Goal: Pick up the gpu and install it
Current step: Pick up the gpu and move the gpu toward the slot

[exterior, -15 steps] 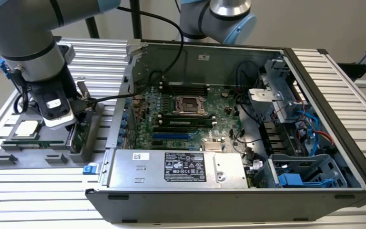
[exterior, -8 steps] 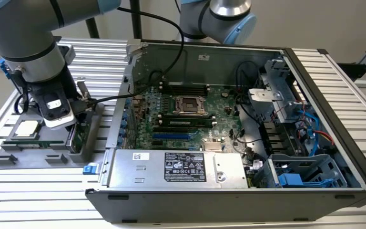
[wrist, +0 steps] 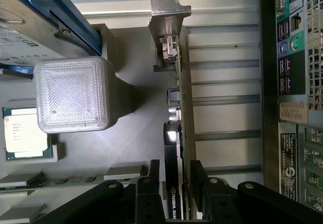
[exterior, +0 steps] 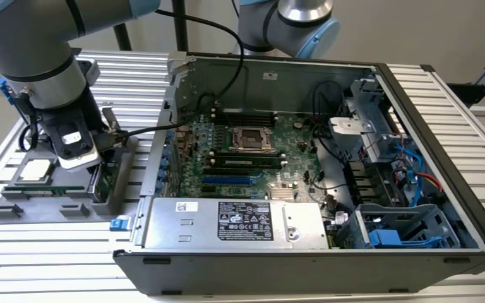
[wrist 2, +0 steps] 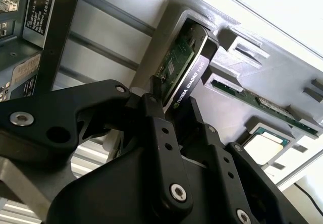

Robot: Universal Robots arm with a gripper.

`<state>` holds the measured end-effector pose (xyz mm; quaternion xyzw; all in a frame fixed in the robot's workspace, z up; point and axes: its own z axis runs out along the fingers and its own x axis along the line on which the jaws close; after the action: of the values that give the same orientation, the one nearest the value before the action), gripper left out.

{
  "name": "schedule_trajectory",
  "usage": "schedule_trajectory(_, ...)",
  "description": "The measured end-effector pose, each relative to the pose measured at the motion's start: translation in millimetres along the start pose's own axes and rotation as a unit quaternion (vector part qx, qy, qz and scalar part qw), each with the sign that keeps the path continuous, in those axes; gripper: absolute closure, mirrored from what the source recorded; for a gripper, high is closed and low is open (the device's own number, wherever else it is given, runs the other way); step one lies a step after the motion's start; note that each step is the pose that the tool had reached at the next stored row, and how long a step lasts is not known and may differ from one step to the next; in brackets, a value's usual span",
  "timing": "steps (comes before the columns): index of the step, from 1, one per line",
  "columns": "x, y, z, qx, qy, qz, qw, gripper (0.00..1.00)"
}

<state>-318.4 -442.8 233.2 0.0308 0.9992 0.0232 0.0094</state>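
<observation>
To the exterior view's left of the open black computer case, you have the moulded grey parts tray lying on the ribbed aluminium worktop. A square silver processor chip sits in the half of the tray far from the case. On the half of the tray near the case, the thin green graphics card with the black cooler stands on its long edge in a slot, and its silver metal end bracket points away from your arm. Your black two-finger gripper is down over the card. In both wrist views the fingers are spread apart beside its two faces, one on the green board side and one on the cooler side, not gripping it. The card is seated in the tray slot, just beside the case's rear panel and outside the case.
</observation>
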Motion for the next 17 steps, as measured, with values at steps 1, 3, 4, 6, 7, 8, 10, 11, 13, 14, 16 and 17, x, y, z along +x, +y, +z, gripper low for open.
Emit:
schedule_trajectory(1, 0.0, 0.0, 0.0, 0.0000, 0.0000, 0.000, 1.0000, 0.00)
schedule_trajectory(3, 0.0, 0.0, 0.0, 0.0000, 0.0000, 0.000, 1.0000, 1.00)
schedule_trajectory(4, 0.0, 0.0, 0.0, 0.0000, 0.0000, 0.000, 1.0000, 1.00)
schedule_trajectory(6, 0.0, 0.0, 0.0, 0.0001, 0.0001, 0.000, 1.0000, 1.00)
schedule_trajectory(7, 0.0, 0.0, 0.0, 0.0001, 0.0001, 0.000, 1.0000, 1.00)
schedule_trajectory(8, 0.0, 0.0, 0.1, 0.0000, 0.0000, 0.000, 1.0000, 1.00)
schedule_trajectory(10, 0.0, 0.0, 0.1, 0.0000, 0.0000, 0.000, 1.0000, 1.00)
schedule_trajectory(11, 0.0, 0.0, 0.1, 0.0000, 0.0000, 0.000, 1.0000, 1.00)
schedule_trajectory(13, 0.0, 0.0, 0.1, 0.0000, 0.0000, 0.000, 1.0000, 1.00)
schedule_trajectory(14, 0.0, 0.0, 0.1, 0.0000, 0.0001, 0.000, 1.0000, 1.00)
schedule_trajectory(16, 0.0, 0.0, 0.2, 0.0000, 0.0000, 0.000, 1.0000, 1.00)
schedule_trajectory(17, 0.0, 0.0, 0.2, 0.0000, 0.0000, 0.000, 1.0000, 1.00)
